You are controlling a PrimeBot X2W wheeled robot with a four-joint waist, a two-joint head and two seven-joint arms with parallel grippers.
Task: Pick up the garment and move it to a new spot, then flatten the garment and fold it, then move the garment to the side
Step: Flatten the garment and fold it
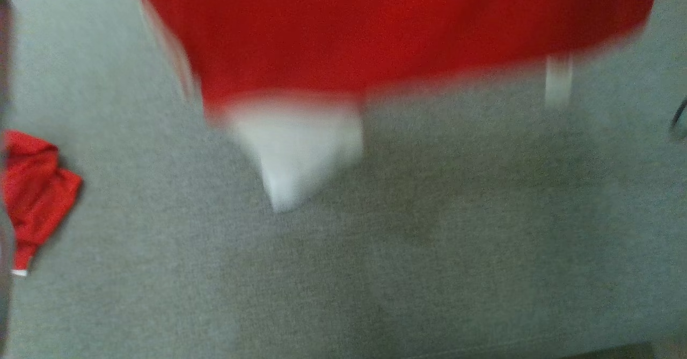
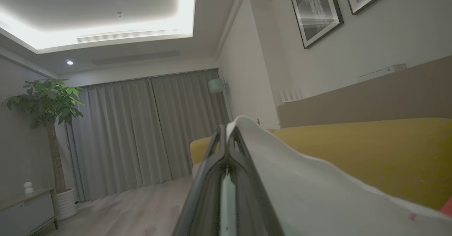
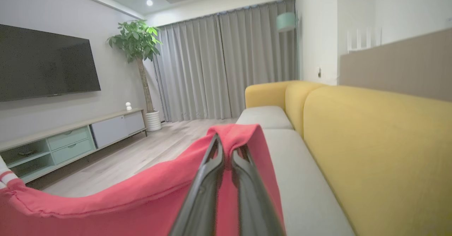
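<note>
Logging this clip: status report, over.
Left gripper, right gripper shut on red garment. It hangs over grey sofa seat. Second red cloth lies at left, apart.

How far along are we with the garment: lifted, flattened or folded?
Done: pickup. The garment hangs above the grey seat, blurred in the head view. In hand: the left gripper is shut on its white edge, the right gripper on red cloth. Left: setting it down, flattening, folding, moving aside. A second red garment lies crumpled at the seat's left.
</note>
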